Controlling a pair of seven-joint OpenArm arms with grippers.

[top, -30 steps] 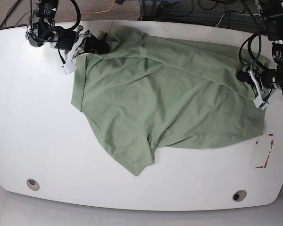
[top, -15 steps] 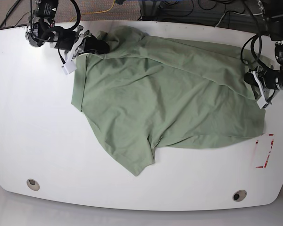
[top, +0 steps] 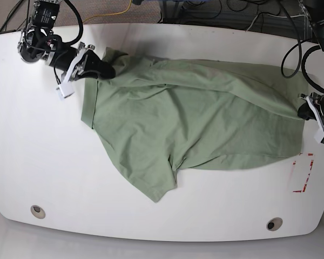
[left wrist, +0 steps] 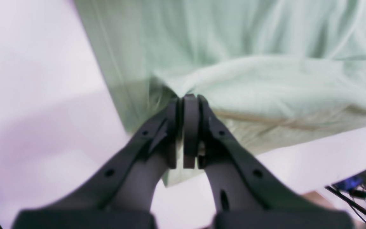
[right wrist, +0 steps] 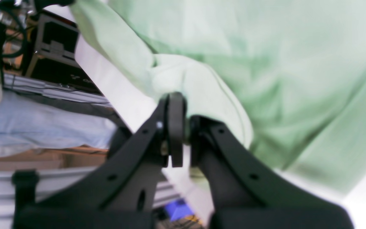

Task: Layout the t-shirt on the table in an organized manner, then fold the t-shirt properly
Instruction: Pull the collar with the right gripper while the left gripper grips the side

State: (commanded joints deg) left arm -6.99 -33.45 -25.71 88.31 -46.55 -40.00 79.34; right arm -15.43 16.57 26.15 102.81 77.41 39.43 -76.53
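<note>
The pale green t-shirt (top: pixel 194 124) lies spread across the white table (top: pixel 38 151), stretched between my two arms. My left gripper (top: pixel 302 111) is at the shirt's right edge, shut on a bunched fold of the t-shirt (left wrist: pixel 265 79) in the left wrist view (left wrist: pixel 189 98). At the shirt's top left corner, my right gripper (top: pixel 108 70) is shut on the fabric; the right wrist view shows the jaws (right wrist: pixel 178 105) pinching a fold of the t-shirt (right wrist: pixel 265 63). One sleeve points toward the table's front.
A red tape mark (top: pixel 303 172) sits at the right, just past the shirt's hem. Two grey grommet holes (top: pixel 38 211) (top: pixel 274 224) lie near the front edge. Cables and equipment (top: pixel 205 11) crowd the floor behind the table.
Both grippers have pulled outward with the fabric: the right one to the left, the left one further right and slightly forward. The shirt's top edge is now drawn straighter and flatter.
</note>
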